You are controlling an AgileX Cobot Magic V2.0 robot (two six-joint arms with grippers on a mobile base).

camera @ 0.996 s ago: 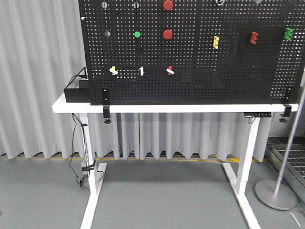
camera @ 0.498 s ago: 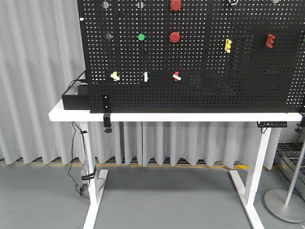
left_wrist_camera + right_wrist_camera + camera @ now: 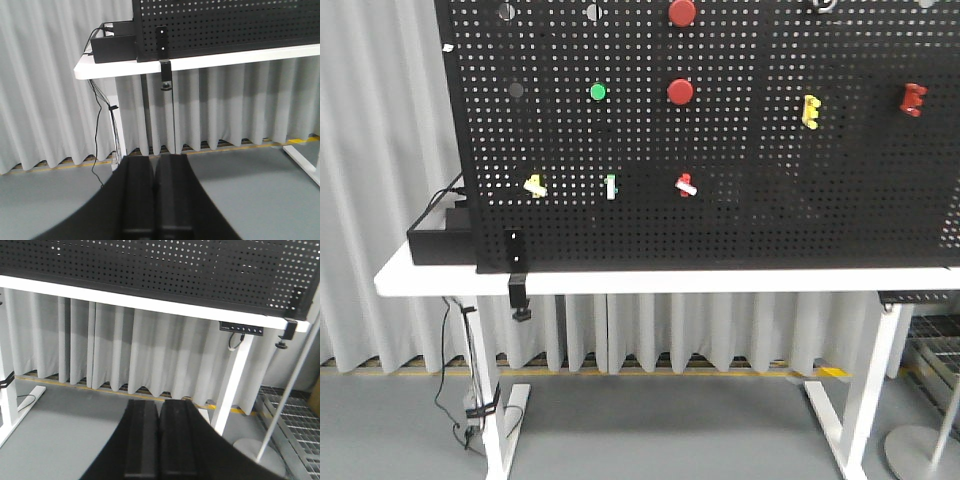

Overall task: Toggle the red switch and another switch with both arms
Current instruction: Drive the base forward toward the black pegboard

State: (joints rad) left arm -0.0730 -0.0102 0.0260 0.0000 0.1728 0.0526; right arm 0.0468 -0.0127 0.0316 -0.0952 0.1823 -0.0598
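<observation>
**Front view.** A black pegboard [image 3: 770, 200] stands upright on a white counter [image 3: 650, 281]; the frame cuts off its top and right edges. The red switch [image 3: 686, 185] sits in the board's lowest row of fittings, directly below the lower red button [image 3: 680, 92] and the upper red button [image 3: 681, 12], which is cropped at the top. The yellow switch [image 3: 535, 185] is at the left end of the same row, and a green-based toggle [image 3: 611, 186] sits between the two. Each lever shows only as a short white stub, too small to read its thrown position. A black box [image 3: 438, 240] lies on the counter's left end, its right end hidden by the board.

**Wrist views.** These take in only the board's bottom strip and the counter edge, so both switches lie above the frame. The left pincer [image 3: 155, 162] and the right pincer [image 3: 159, 407] are each clenched, fingers pressed together with nothing between them. Both are well apart from the board, low before the grey curtain [image 3: 50, 100]. Their bases are blurred and cut off at the lower edge.
</observation>
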